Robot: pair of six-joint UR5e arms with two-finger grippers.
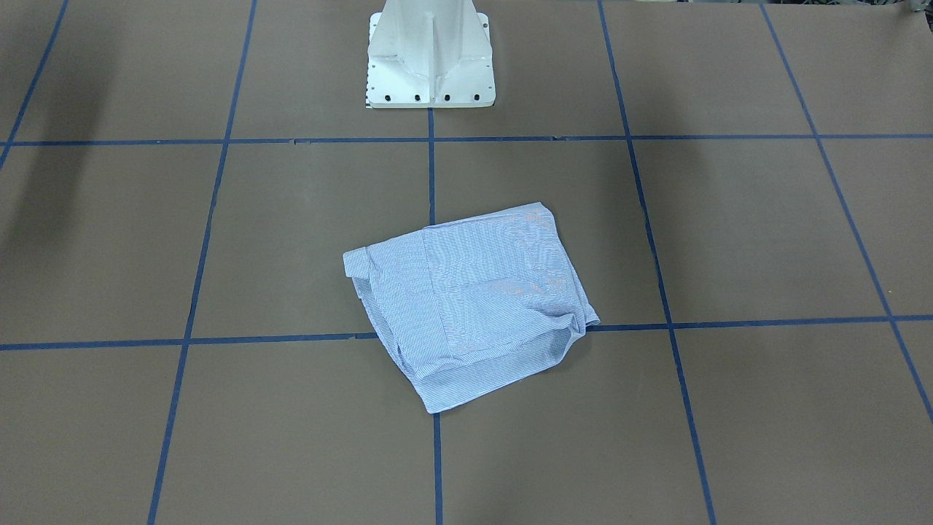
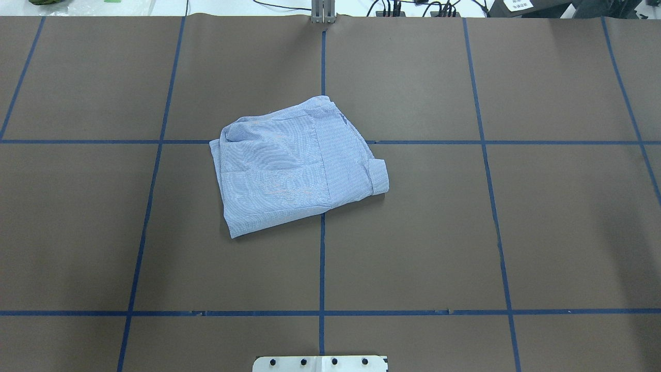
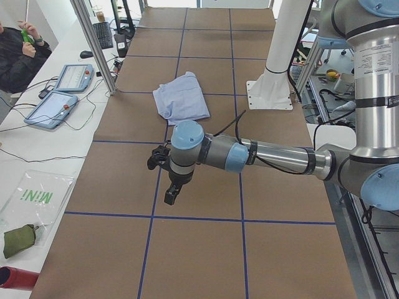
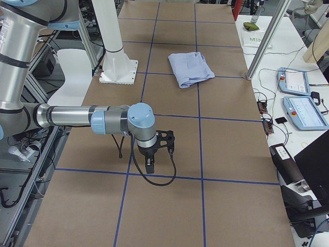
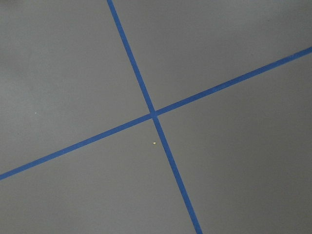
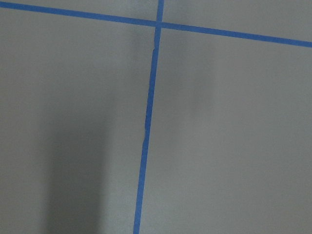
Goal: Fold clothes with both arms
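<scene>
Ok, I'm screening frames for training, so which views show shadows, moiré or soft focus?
Front-facing view: soft shadow on the table at left, pinkish moiré across the striped shirt. Overhead view: fainter moiré on the shirt. Right wrist view: broad shadow lower left, blue tape slightly soft. Left wrist view: even light, crisp tape.

The shirt (image 1: 474, 299) at centre frame is thin, matt, creased cloth, lying on a table (image 1: 729, 233) of smooth matt brown paper with blue tape lines (image 1: 765, 321). The pedestal (image 1: 430, 65) at top centre is glossy white-painted metal. The left arm (image 3: 280, 157) has satin silver metal tubing and smooth blue joint caps (image 3: 187, 134).
</scene>
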